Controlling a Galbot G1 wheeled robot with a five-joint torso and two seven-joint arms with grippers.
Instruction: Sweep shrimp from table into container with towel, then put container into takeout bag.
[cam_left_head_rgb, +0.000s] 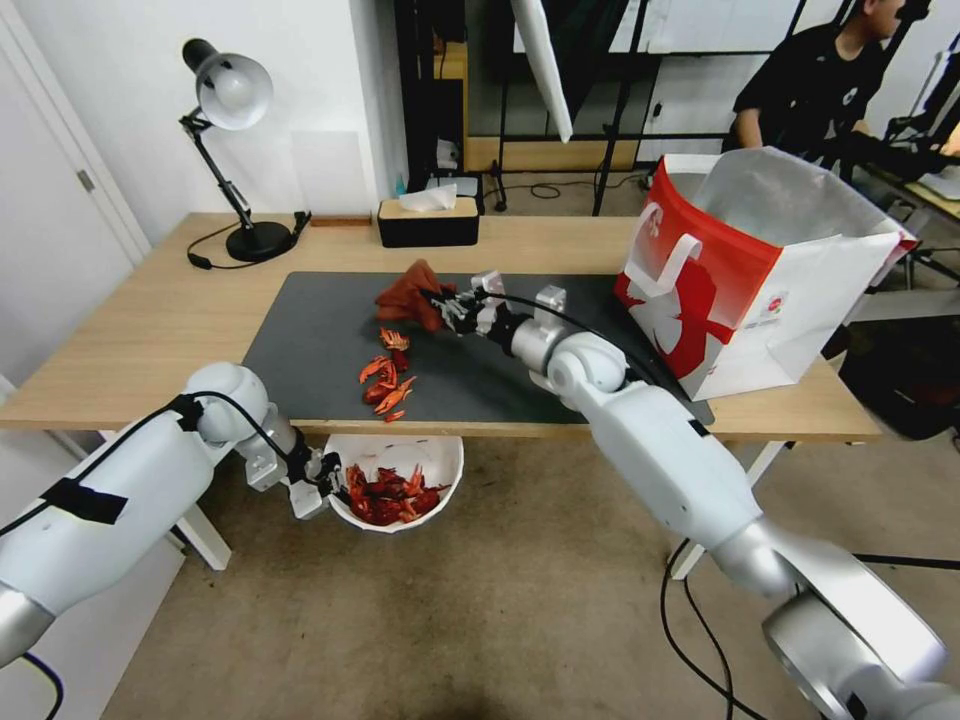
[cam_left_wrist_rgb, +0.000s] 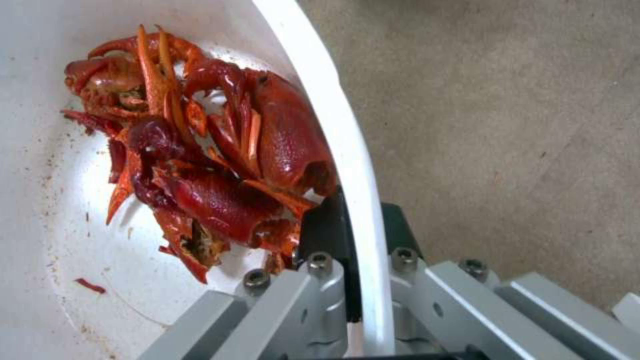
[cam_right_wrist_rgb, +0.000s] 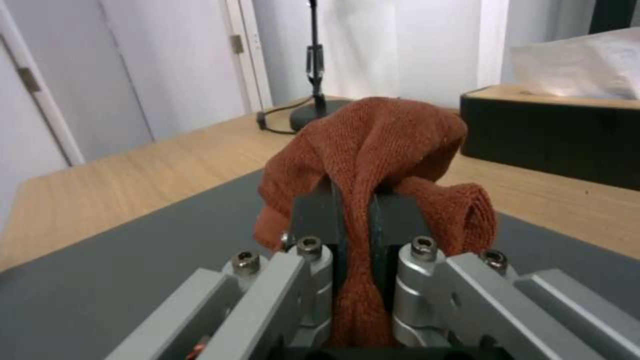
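Note:
Several red-orange shrimp (cam_left_head_rgb: 388, 378) lie in a loose line on the dark mat of the table (cam_left_head_rgb: 140, 330), near its front edge. My right gripper (cam_left_head_rgb: 440, 302) is shut on the rust-red towel (cam_left_head_rgb: 412, 294) (cam_right_wrist_rgb: 373, 150), low over the mat just behind the shrimp. Below the table's front edge my left gripper (cam_left_head_rgb: 335, 482) is shut on the rim of the white container (cam_left_head_rgb: 440, 462) (cam_left_wrist_rgb: 347, 135), which holds a heap of shrimp (cam_left_wrist_rgb: 213, 160). The red and white takeout bag (cam_left_head_rgb: 740, 290) stands open on the table's right end.
A black desk lamp (cam_left_head_rgb: 235, 150) stands at the back left of the table and a black tissue box (cam_left_head_rgb: 428, 220) at the back middle. Beige carpet floor (cam_left_head_rgb: 450, 620) lies under the container. A table leg (cam_left_head_rgb: 205, 535) is close to my left arm.

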